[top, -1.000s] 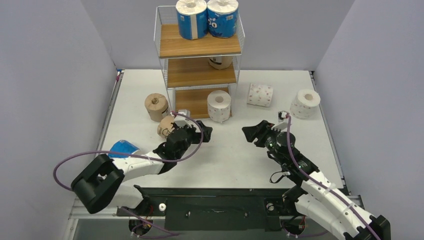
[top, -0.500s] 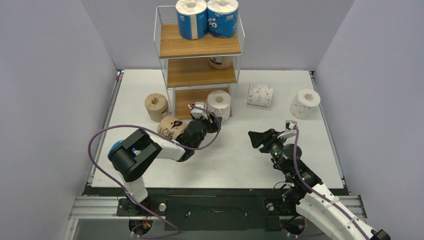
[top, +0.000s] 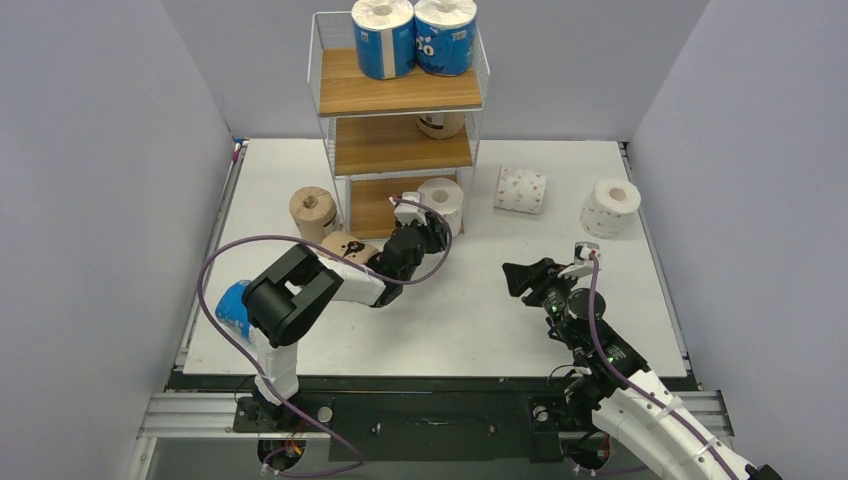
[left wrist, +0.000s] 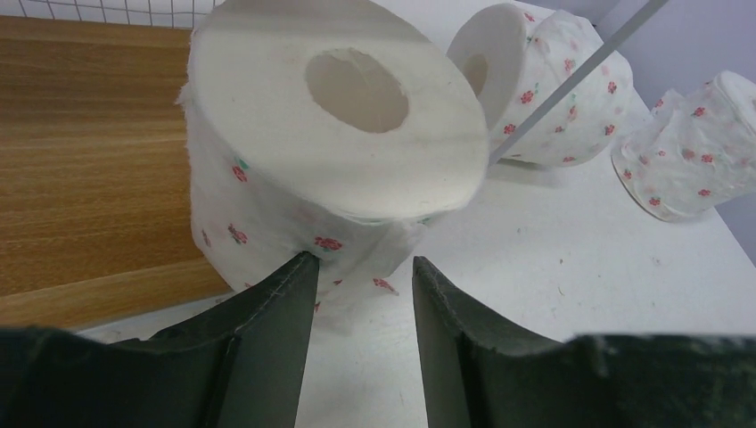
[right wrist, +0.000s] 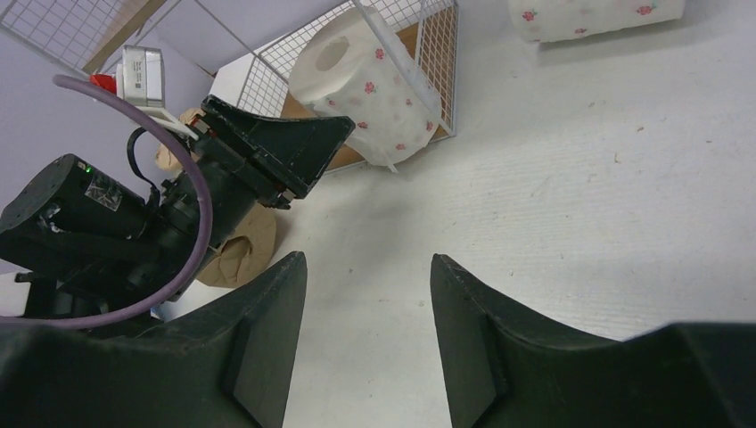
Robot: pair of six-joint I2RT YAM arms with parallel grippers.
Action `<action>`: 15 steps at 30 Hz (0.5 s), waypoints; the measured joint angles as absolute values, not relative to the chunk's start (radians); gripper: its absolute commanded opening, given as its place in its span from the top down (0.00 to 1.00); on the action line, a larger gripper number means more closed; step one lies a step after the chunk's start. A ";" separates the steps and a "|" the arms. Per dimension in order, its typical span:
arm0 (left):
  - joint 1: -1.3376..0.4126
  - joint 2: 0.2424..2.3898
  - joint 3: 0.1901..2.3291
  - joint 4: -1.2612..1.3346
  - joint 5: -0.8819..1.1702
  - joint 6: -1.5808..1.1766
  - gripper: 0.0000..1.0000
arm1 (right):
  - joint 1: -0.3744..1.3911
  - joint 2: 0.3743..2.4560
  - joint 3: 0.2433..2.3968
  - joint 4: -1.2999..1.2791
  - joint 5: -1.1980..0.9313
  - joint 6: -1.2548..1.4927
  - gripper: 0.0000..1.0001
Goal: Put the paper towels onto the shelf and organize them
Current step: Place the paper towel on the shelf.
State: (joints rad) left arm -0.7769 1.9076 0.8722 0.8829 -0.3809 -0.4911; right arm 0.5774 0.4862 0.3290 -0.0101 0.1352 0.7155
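Now, crowded round shelf (top: 400, 95): tan roll (top: 312, 212) upright just left of frame, 2nd tan roll (top: 338, 248) lying under left forearm, lone blue roll (top: 232, 303) nr left base. Blue pair (top: 382, 38) side by side on top board. Mid-board roll (top: 441, 124) half hidden, colour unclear. Thin wire post (left wrist: 571, 85) crossing in front of lying white roll (left wrist: 579, 125); far white roll (left wrist: 695, 152) beyond, apart, both on desk (top: 450, 310).

Near white roll (left wrist: 258, 107): soft, fat, hollow core, small red flower print; tilted at front rt corner of bottom wood board, partly over desk.

Left arm stretched low fwd; left pincer (left wrist: 361, 267) narrow, tips at that roll's lower wall, can't tell if pinching. Right arm low over desk; right pincer (right wrist: 365, 267) half open, nothing between.
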 measured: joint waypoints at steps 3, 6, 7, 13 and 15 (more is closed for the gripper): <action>-0.770 1.935 0.906 0.871 -0.381 -0.500 0.61 | 0.577 0.486 0.333 -0.018 0.142 0.714 0.51; -0.762 1.960 0.938 0.861 -0.377 -0.512 0.61 | 0.577 0.485 0.336 -0.033 0.147 0.714 0.51; -0.759 1.969 0.949 0.857 -0.377 -0.515 0.61 | 0.577 0.482 0.336 -0.038 0.150 0.714 0.51; -0.734 1.997 0.989 0.838 -0.378 -0.532 0.60 | 0.577 0.471 0.337 -0.060 0.166 0.714 0.51; -0.724 2.004 1.002 0.830 -0.378 -0.540 0.60 | 0.577 0.471 0.337 -0.063 0.170 0.714 0.51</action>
State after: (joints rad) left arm -0.7238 2.0037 1.0023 0.8299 -0.3779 -0.5400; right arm 0.5766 0.4709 0.3367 -0.0628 0.1699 0.7136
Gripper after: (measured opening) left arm 0.396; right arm 0.492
